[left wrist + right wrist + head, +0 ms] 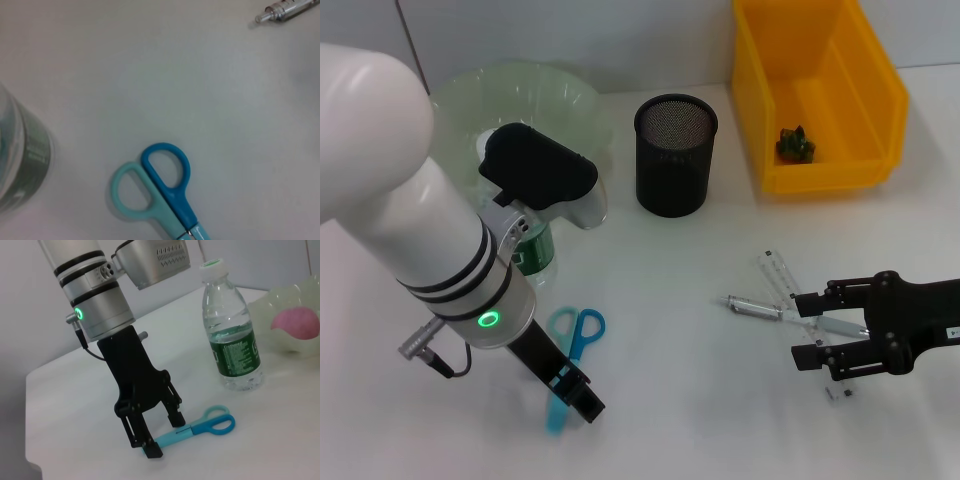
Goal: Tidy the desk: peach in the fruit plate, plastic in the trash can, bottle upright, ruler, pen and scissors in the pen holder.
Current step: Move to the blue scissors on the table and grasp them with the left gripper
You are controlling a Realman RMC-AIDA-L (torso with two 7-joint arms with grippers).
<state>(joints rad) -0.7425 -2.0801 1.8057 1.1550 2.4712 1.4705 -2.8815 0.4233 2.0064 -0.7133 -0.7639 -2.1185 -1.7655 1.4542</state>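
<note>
Left claw [150, 437] astride plastic-handled scissors [200, 427]

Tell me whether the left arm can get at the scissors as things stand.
Probably yes. The left gripper is already down at the blade end of the scissors, jaws open either side of it. Nothing lies over them; the bottle stands upright, clear of the handles.

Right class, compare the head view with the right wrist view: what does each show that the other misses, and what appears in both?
Only the head view shows the mesh pen holder, yellow trash can, pen, ruler and right gripper.

Only the right wrist view shows the peach in the fruit plate and the whole upright bottle.

Both show the left gripper down at the blades of the scissors.
</note>
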